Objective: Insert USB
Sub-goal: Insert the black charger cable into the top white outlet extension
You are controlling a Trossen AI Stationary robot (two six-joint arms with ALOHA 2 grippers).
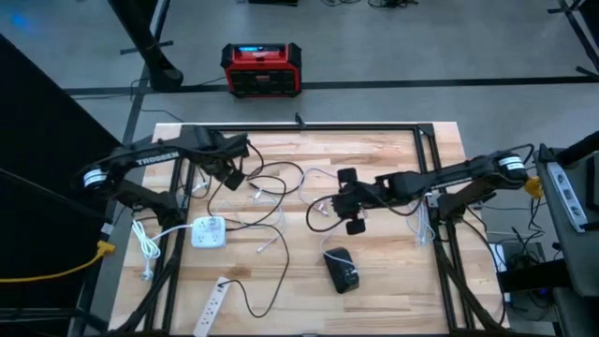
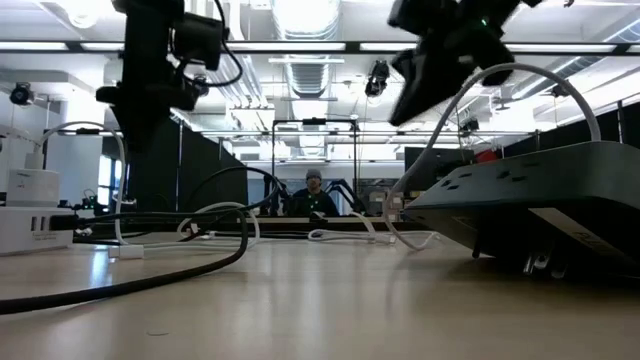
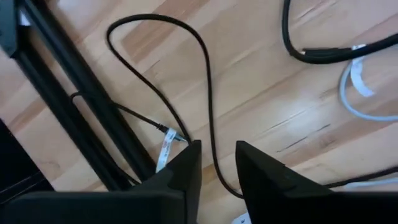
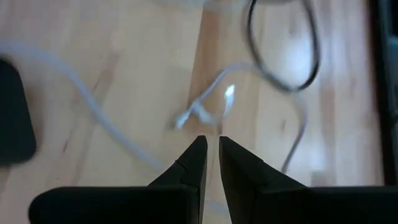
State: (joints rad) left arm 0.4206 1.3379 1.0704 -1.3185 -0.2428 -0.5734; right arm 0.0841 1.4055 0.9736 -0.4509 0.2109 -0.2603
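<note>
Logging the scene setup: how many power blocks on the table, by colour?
White: 2, square hub and long strip
Black: 1, block
Total: 3

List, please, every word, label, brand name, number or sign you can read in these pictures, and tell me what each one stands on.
"TROSSEN": white letters along the left arm, in the high view.
White tag on the thin black cable near the left claw: too blurred to read.
Red and black box on the floor beyond the table: its lit panel is too small to read.
White power cube and black power strip: no readable text.
</note>
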